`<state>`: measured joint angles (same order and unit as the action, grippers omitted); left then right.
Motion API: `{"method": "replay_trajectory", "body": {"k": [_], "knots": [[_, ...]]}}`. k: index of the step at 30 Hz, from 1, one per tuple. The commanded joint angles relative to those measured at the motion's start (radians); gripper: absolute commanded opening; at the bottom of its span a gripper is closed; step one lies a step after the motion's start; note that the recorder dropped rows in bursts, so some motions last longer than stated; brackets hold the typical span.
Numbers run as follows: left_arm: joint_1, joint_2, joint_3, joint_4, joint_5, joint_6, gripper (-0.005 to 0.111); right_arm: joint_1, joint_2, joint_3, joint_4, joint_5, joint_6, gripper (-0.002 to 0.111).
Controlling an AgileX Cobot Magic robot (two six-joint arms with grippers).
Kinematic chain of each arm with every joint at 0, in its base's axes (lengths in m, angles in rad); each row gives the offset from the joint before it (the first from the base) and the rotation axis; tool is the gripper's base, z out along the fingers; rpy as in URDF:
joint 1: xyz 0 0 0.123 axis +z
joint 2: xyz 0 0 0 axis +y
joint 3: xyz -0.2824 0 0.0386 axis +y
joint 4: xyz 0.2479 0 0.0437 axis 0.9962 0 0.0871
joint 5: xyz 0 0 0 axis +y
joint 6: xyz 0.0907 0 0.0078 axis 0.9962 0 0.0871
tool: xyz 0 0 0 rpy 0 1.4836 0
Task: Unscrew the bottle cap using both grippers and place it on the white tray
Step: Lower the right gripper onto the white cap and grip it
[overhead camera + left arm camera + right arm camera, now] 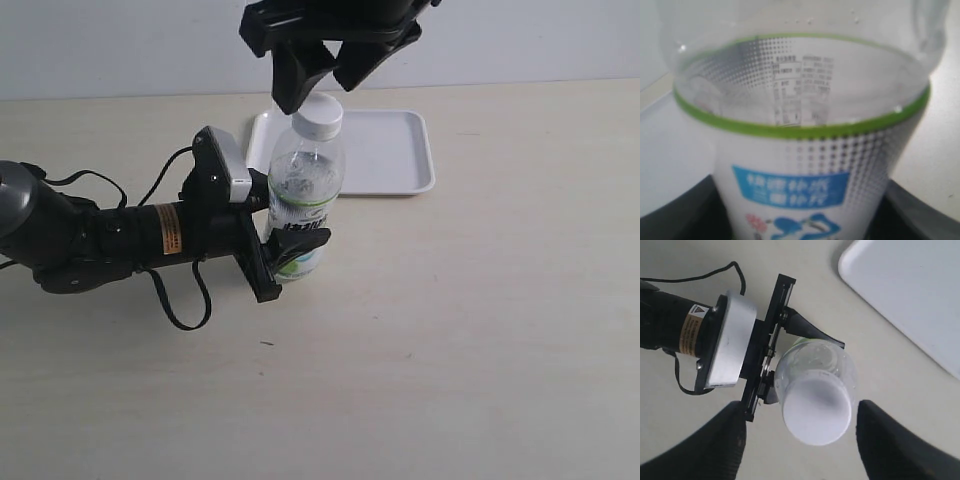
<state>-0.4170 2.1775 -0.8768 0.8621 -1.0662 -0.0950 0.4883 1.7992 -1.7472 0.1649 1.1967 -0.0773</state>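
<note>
The clear bottle stands upright on the table in front of the white tray. My left gripper is shut on the bottle's lower labelled body; its wrist view is filled by the label. The white bottle cap sits on the neck. My right gripper hangs open just above it, one finger on each side of the cap and not touching. From the right wrist view the cap lies between the two dark fingers, with a gap on both sides.
The left arm with its orange label and loose cables lies across the table's left side. The tray's near rim runs just behind the bottle.
</note>
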Motion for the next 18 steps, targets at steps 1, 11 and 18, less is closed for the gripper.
{"method": "replay_trajectory", "body": {"k": [1,11,18], "knots": [[-0.002,-0.006,0.002,0.025,0.028,-0.017,0.0,0.007,0.049,-0.032,-0.043,0.013,0.038,0.062],[-0.002,-0.006,0.002,0.025,0.028,-0.024,0.0,0.007,0.063,-0.036,-0.073,0.013,0.05,0.058],[-0.002,-0.006,0.002,0.023,0.028,-0.024,0.0,0.007,0.063,-0.036,-0.069,0.02,0.057,0.048]]}}
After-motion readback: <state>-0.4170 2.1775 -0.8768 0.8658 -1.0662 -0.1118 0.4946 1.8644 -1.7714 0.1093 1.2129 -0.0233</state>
